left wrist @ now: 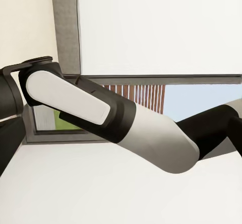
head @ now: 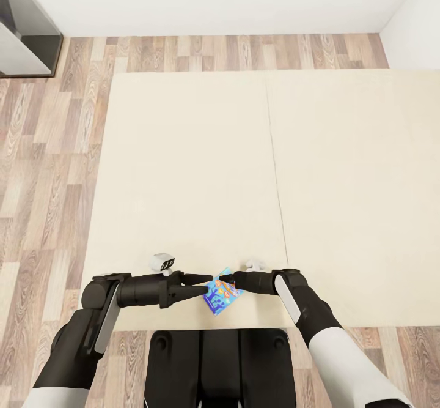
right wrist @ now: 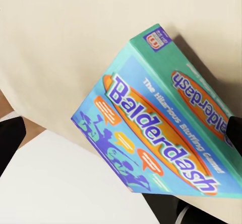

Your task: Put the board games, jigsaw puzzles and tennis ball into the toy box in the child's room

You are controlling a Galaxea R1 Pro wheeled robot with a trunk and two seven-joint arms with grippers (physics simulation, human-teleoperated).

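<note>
Blue game point(head: 222, 298) tilted over the near edge of the bed point(head: 195, 169), raised off the mattress, one finger of the wide-open right gripper point(head: 227, 286) by it. Left gripper point(head: 208, 283) points at its other side, fingers spread, tips just beside it. Right wrist view: game point(right wrist: 161, 133) reads "Balderdash".

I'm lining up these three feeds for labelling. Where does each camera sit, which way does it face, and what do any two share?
Head view: on the robot's head, looking down over the cream mattress bed; both arms, left gripper, right gripper.
Left wrist view: near the left gripper, facing the right arm's white forearm.
Right wrist view: near the right gripper, facing the small blue Balderdash board game box.
Shared: head and right wrist views show the game box and bed.
</note>
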